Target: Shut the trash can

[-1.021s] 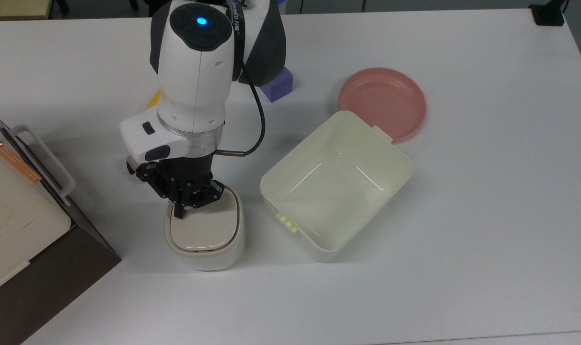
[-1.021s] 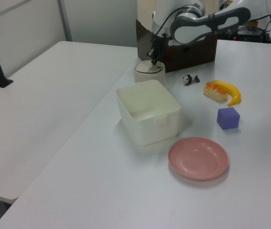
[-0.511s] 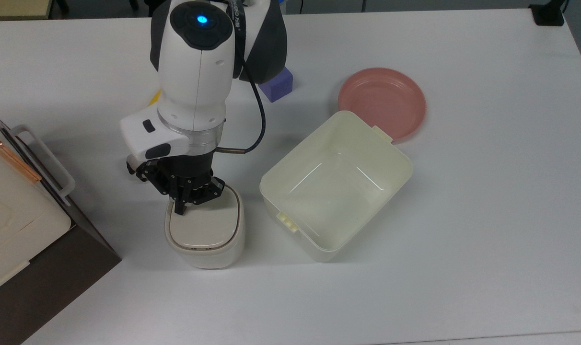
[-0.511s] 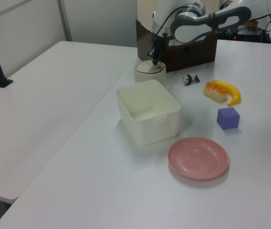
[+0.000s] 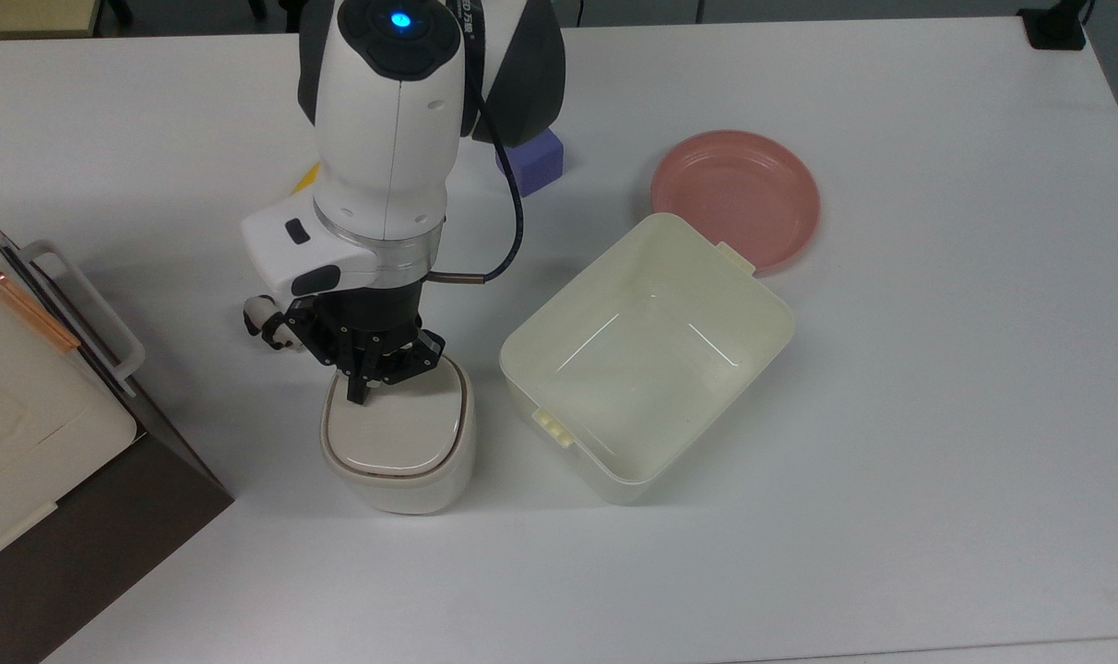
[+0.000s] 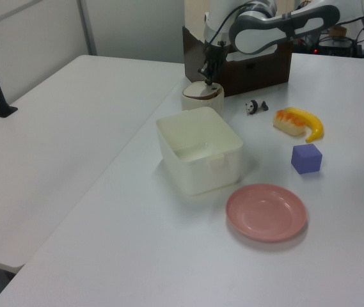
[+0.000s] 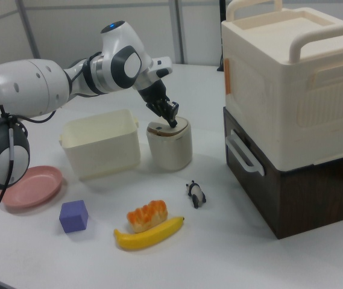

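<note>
The trash can (image 5: 400,456) is a small cream-white rounded bin standing on the white table, left of a larger tub in the top view. Its beige lid (image 5: 395,435) lies down over the opening, with a thin brown line showing round its edge. My gripper (image 5: 358,397) points down at the lid's far left corner, fingers together and holding nothing. The tip is at or just above the lid surface. In the left view the gripper (image 6: 206,79) stands over the trash can (image 6: 202,99). In the right view the gripper (image 7: 172,122) meets the top of the trash can (image 7: 170,149).
A lidless cream tub (image 5: 647,360) stands right of the bin in the top view, with a pink plate (image 5: 734,198) and a purple cube (image 5: 533,161) behind. A cream box on a dark crate (image 7: 286,120) stands close by. A toy panda (image 7: 195,194) and banana (image 7: 150,235) lie nearby.
The gripper has moved slightly toward the top view's right and upper edge, near the lid's far corner. The brown line round the lid shows more than before.
</note>
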Tool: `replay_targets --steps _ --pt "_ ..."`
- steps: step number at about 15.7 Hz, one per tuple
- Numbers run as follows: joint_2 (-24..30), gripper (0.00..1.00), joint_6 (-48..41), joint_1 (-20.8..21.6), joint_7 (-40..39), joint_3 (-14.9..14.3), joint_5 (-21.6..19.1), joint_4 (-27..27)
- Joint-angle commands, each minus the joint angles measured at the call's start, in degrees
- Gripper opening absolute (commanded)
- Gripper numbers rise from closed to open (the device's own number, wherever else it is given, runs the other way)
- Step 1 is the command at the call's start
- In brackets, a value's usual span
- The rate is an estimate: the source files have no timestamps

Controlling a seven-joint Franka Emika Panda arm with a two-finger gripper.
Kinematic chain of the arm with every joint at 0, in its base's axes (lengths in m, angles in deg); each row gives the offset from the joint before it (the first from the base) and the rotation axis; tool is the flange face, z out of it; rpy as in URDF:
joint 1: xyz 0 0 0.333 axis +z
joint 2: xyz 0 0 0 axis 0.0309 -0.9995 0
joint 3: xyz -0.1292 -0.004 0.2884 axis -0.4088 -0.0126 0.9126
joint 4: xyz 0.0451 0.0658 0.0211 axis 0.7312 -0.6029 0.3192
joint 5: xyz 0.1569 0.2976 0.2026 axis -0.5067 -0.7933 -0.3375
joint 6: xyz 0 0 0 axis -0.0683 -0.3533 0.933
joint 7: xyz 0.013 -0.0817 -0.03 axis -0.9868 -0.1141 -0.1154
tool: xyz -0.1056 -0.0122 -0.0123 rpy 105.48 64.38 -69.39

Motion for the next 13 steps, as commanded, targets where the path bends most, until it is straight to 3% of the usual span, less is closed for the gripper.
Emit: replay_targets --steps 1,13 --pt "1.7 0.00 -1.9 0.2 -0.6 -0.1 -0.9 -0.5" --pt "2.1 0.00 -4.0 0.4 -0.4 1.4 -3.0 -0.5"
